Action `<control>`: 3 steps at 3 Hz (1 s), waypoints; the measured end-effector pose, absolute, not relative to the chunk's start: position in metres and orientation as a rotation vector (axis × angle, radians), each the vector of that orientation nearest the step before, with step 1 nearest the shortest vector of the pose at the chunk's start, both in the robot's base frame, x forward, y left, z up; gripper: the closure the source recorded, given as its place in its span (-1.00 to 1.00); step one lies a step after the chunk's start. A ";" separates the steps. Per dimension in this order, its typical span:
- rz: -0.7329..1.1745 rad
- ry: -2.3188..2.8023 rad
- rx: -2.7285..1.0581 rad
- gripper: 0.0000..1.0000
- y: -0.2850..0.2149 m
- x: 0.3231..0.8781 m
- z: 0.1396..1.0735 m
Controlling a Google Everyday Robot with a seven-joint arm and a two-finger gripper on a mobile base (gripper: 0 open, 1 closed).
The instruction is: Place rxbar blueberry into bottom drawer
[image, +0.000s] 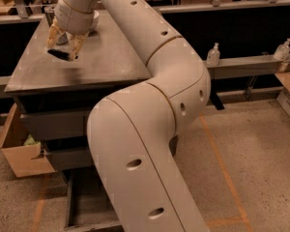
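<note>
My gripper (63, 47) hangs over the left part of the grey cabinet top (106, 57), its tan fingers (53, 35) closed on the rxbar blueberry (58, 55), a dark flat bar held just above the surface, with its shadow below it. The bottom drawer (89, 202) is pulled out at the foot of the cabinet, a grey tray partly hidden by my arm. A silver can (52, 18) stands behind the gripper at the back left of the top.
My large white arm (145, 129) fills the middle of the view and covers the cabinet's right front. An open cardboard box (21, 151) sits on the floor to the left. Two pump bottles (213, 54) stand on a rail at the right.
</note>
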State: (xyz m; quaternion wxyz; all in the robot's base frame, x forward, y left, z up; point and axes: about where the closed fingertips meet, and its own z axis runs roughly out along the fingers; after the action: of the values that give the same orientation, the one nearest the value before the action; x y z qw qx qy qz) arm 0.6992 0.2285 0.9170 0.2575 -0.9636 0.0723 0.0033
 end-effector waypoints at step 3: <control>0.265 0.310 -2.347 1.00 0.240 0.577 0.960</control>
State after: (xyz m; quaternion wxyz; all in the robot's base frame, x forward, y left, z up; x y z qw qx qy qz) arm 0.5766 0.2403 0.9601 0.3706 -0.9151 0.1209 0.1034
